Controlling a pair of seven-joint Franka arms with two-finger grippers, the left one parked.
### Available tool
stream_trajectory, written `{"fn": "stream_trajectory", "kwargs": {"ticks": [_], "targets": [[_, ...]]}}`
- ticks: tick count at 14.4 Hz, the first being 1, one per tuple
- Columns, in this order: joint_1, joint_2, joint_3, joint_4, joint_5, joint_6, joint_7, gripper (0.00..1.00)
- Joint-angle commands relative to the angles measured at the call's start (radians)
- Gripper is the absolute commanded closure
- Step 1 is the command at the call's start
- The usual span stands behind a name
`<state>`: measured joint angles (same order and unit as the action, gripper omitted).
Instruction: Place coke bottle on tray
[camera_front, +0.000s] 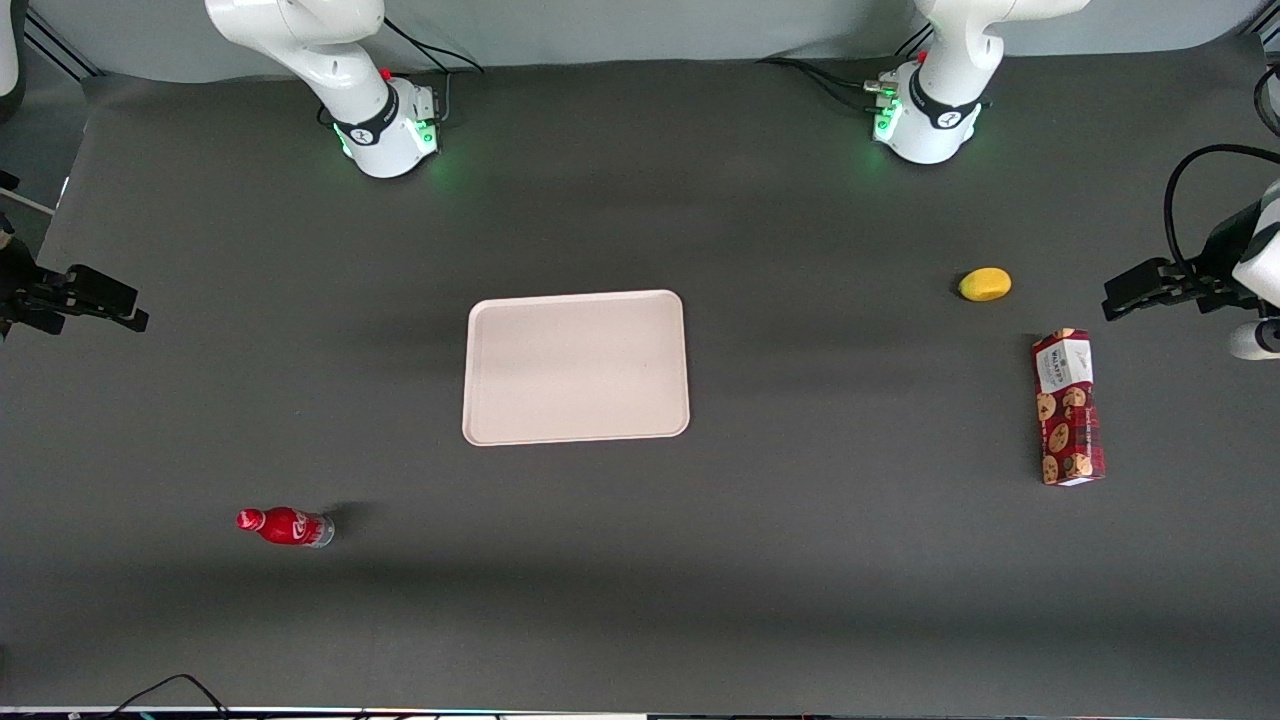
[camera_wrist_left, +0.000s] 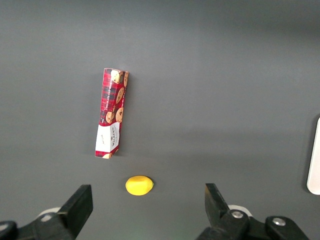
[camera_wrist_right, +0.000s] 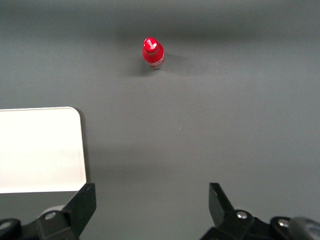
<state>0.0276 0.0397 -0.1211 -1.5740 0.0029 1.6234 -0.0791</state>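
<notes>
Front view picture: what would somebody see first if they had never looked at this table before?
Probably the big pale tray in the middle of the dark table, with nothing on it. Next the little red coke bottle, standing nearer the front camera toward the working arm's end. The gripper hangs open, high at that end, holding nothing, while a yellow lemon and a red cookie box lie toward the parked arm's end.

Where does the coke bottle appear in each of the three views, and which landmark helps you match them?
Front view: the coke bottle stands on the table, nearer the camera than the tray, toward the working arm's end.
Left wrist view: not in it.
Right wrist view: the bottle is seen from above, ahead of the open gripper.
Shared landmark: the tray, whose edge shows in all three views.
</notes>
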Motion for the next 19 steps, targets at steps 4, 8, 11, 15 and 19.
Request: {"fn": "stream_trajectory", "kwargs": {"ticks": [4, 8, 11, 15, 19], "targets": [[0.0, 0.015, -0.003, 0.031, -0.008, -0.023, -0.019, 0.0], [0.0, 0.015, -0.003, 0.029, -0.011, -0.023, -0.022, 0.0], [0.002, 0.015, -0.003, 0.031, -0.011, -0.023, -0.022, 0.0], [0.002, 0.015, -0.003, 0.029, -0.012, -0.023, -0.022, 0.0], [0.003, 0.031, -0.003, 0.031, -0.018, -0.014, -0.028, 0.0]]}}
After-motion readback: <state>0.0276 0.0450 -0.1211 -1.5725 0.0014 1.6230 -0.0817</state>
